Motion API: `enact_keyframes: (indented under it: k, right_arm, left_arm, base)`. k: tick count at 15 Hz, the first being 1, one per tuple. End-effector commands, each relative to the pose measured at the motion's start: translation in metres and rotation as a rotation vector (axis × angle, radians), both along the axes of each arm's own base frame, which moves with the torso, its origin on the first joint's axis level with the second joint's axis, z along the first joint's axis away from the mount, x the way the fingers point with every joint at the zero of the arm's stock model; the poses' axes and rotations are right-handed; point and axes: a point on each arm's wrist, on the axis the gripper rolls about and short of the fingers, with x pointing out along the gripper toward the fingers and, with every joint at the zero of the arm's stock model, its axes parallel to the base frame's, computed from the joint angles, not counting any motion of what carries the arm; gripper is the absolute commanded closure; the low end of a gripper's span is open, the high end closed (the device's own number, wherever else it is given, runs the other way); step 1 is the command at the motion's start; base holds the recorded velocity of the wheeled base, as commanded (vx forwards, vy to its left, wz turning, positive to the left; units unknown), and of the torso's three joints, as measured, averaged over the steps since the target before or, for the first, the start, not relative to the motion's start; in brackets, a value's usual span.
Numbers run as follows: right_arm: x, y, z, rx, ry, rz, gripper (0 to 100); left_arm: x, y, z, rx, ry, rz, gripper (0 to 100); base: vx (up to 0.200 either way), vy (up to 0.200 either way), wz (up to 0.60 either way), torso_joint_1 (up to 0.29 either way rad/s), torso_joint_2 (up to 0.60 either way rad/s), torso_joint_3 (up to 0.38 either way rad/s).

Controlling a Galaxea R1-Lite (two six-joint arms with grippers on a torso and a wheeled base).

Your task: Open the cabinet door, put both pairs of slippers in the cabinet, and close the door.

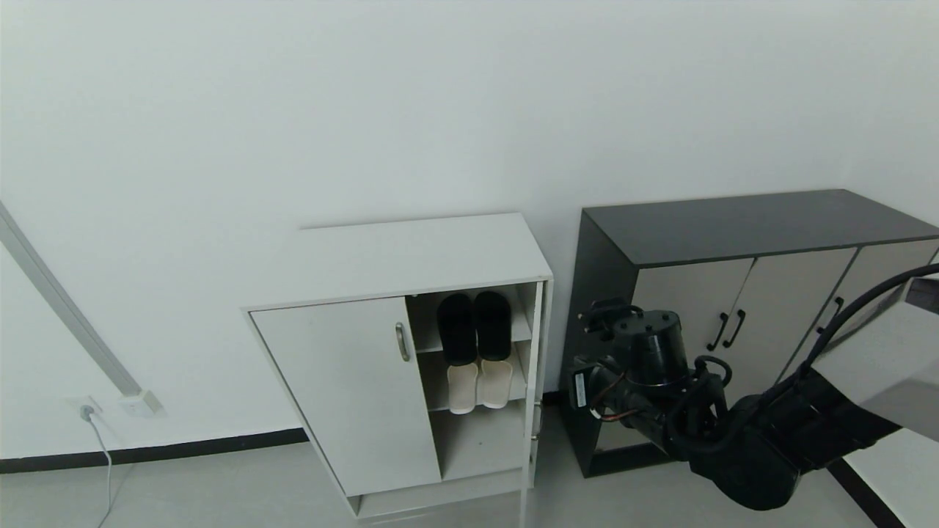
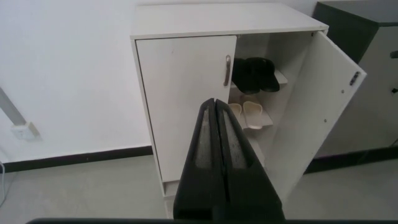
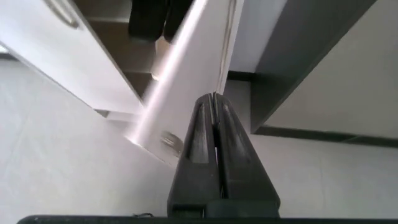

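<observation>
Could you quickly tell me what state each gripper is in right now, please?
Left gripper: closed, holding nothing.
Right gripper: closed, holding nothing.

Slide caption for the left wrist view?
Shut left gripper before the white cabinet, door open, black slippers and white slippers inside.

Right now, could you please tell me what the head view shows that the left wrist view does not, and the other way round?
The head view adds the black door handles of the dark cabinet and the right arm beside the open door, seen edge-on there. The left wrist view adds the left gripper, shut, and the open door's inner face with its catch plate. Both share the white cabinet, its left door closed, the black slippers on the upper shelf and the white slippers on the shelf below.
</observation>
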Motion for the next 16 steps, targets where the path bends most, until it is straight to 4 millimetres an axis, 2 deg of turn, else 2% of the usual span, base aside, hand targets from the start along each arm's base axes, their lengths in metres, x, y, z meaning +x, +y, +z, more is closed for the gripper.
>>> enact_keyframes:
  k: [1,6,12,16]
  right_arm:
    - [-0.0036,-0.0021,-0.0060,-0.025,0.010,0.008,100]
    - [-0.0036,-0.0021,-0.0074,-0.032,0.013,0.011,100]
    - [-0.0047,-0.0029,-0.0088,-0.031,0.015,0.015,100]
    - [-0.0049,-0.0034,-0.0141,-0.010,0.009,0.048,100]
  left_arm:
    - [0.0000,0.0000,0.0000,-0.001,0.000,0.001,100]
    - [0.0000,0.0000,0.0000,0.001,0.000,0.001,100]
    - [0.0000,0.0000,0.0000,0.001,0.000,0.001,100]
    - [0.0000,0.0000,0.0000,0.001,0.000,0.001,100]
  base:
    - [0.000,0.000,0.00,0.000,0.00,0.000]
    - [0.000,0.000,0.00,0.000,0.00,0.000]
    - [0.000,0.000,0.60,0.002,0.00,0.005]
    - [0.000,0.000,0.00,0.000,0.00,0.000]
